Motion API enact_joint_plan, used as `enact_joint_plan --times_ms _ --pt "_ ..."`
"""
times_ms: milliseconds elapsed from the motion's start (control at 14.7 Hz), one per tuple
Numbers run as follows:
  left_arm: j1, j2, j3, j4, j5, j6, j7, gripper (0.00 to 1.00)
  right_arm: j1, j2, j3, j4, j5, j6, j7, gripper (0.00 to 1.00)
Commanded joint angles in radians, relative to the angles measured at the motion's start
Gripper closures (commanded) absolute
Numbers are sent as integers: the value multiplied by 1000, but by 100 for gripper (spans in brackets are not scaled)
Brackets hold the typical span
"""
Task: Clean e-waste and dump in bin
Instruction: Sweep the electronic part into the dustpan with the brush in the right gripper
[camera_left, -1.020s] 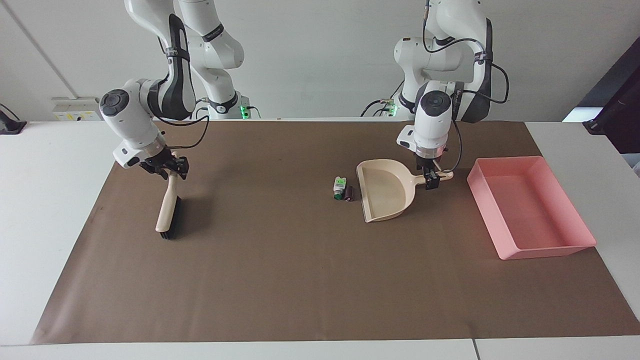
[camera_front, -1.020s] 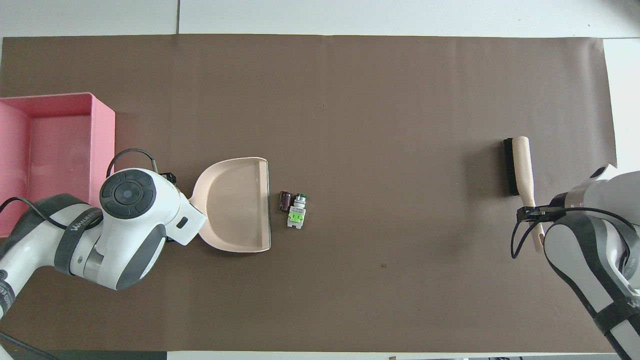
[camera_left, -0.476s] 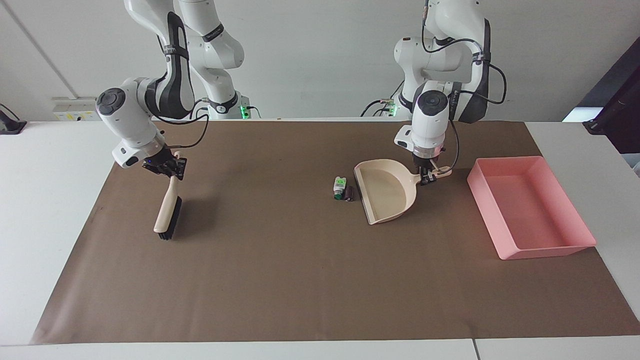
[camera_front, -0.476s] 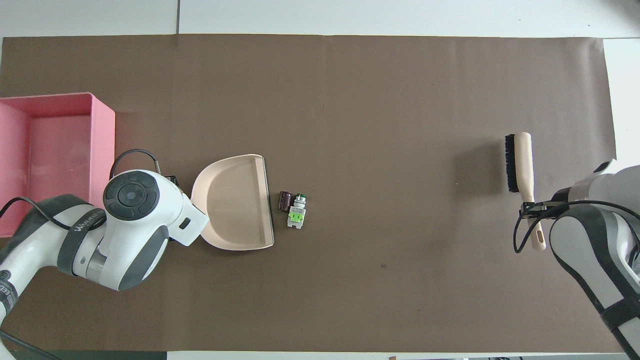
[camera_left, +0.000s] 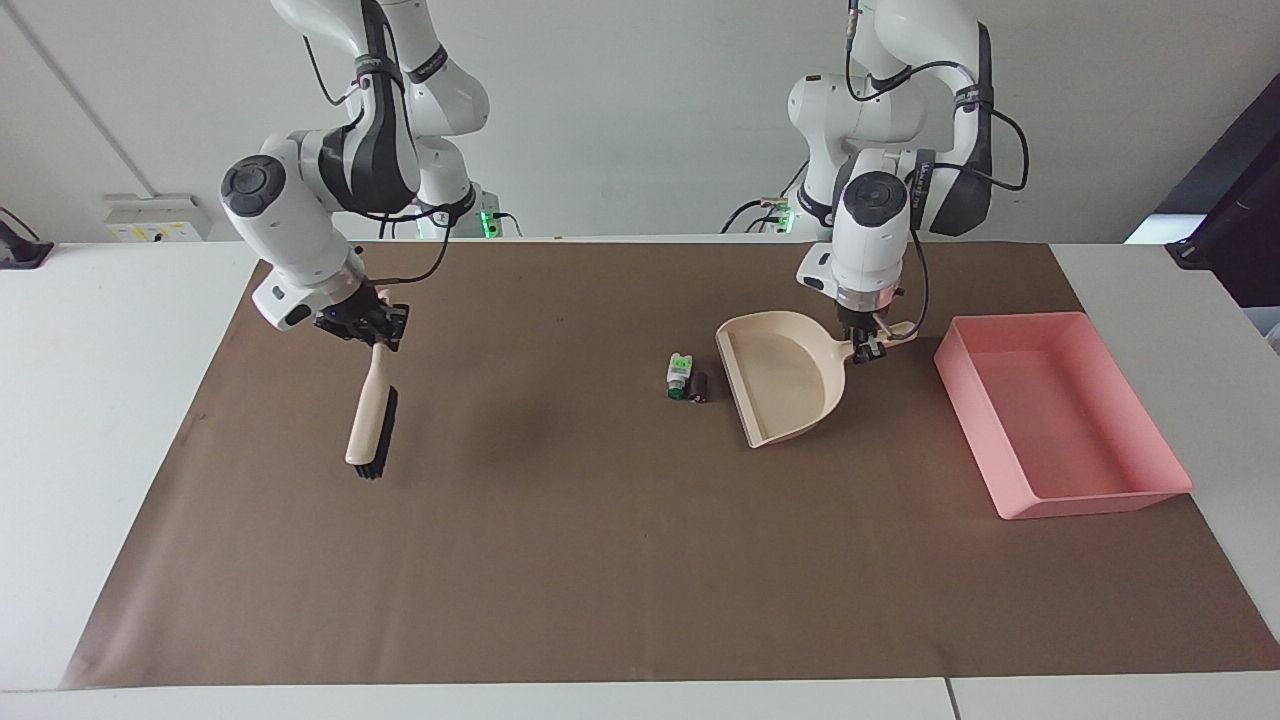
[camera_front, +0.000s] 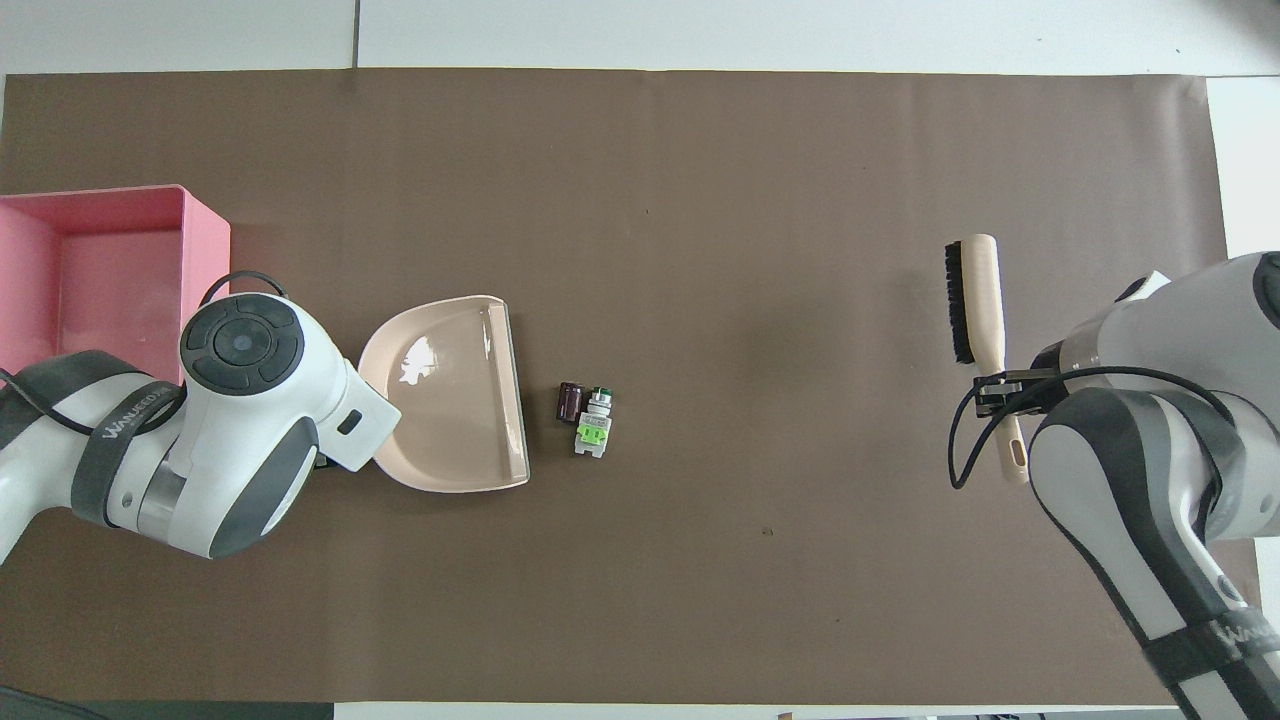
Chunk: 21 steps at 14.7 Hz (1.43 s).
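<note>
The e-waste lies mid-mat: a white-and-green bit (camera_left: 679, 371) (camera_front: 593, 430) touching a dark cylinder (camera_left: 698, 386) (camera_front: 570, 401). My left gripper (camera_left: 868, 347) is shut on the handle of a beige dustpan (camera_left: 785, 375) (camera_front: 450, 395), whose open lip faces the e-waste with a small gap between them. In the overhead view the left wrist hides this gripper. My right gripper (camera_left: 378, 330) (camera_front: 1003, 392) is shut on the handle of a beige brush (camera_left: 370, 420) (camera_front: 978, 300) and holds it above the mat, bristles facing the e-waste, toward the right arm's end. The pink bin (camera_left: 975, 420) (camera_front: 205, 260) is empty.
A brown mat (camera_left: 600, 560) covers the white table. The bin sits at the left arm's end of the mat, beside the dustpan's handle. Bare mat lies between the brush and the e-waste.
My right gripper lifted the brush off the mat and carried it toward the e-waste. My left gripper drew the dustpan slightly away from the e-waste. The e-waste stayed put.
</note>
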<state>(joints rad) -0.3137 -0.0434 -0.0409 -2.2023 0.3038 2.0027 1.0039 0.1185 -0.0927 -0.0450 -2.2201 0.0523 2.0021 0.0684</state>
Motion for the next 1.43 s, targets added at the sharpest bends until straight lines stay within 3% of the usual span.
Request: enact_joint_plan --times_ms 0,136,612,1020,1224,1360 --pt "-57 37 6 47 75 -47 5 100 165 13 0 17 -46 -12 173 100" --pt "-83 56 4 47 147 -45 7 100 280 24 0 14 -77 -3 267 100" --pt "-131 99 4 49 155 -39 -5 100 535 53 4 16 -63 1 421 100" --pt "-137 99 4 36 155 -36 -34 100 631 146 7 77 -49 47 487 100" --pt "-163 123 4 30 155 -33 -71 100 688 261 7 187 -51 43 560 100" --pt "-166 131 4 32 155 -32 -87 100 696 289 8 224 -52 44 583 100"
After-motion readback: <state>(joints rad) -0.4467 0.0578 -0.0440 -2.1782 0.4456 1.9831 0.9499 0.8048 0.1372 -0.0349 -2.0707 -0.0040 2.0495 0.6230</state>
